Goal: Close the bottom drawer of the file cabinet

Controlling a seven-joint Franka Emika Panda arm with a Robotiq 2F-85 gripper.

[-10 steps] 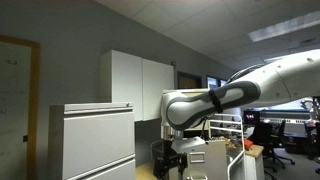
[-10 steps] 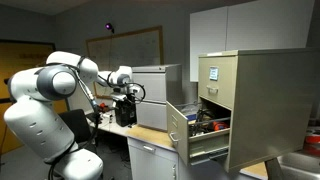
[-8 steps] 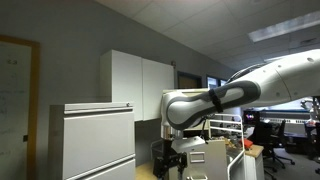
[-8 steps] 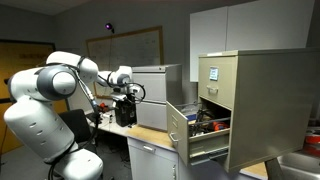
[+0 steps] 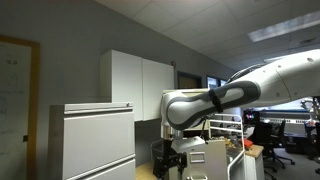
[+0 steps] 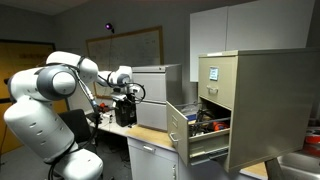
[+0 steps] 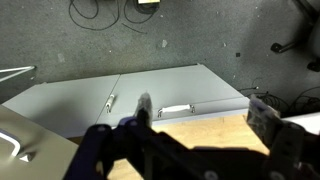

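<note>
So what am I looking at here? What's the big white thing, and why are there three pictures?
The big white jointed thing is a robot arm, with a two-fingered gripper at its end. Two pictures come from cameras standing at different spots in the room. The third comes from a camera on the arm's wrist. It looks down past the blurred dark gripper fingers at a wooden countertop and grey cupboard doors. The tall beige file cabinet stands across from the arm. Its lower drawer is pulled out, with things inside that are too small to name. The gripper looks open, holds nothing and is well away from the drawer.
</note>
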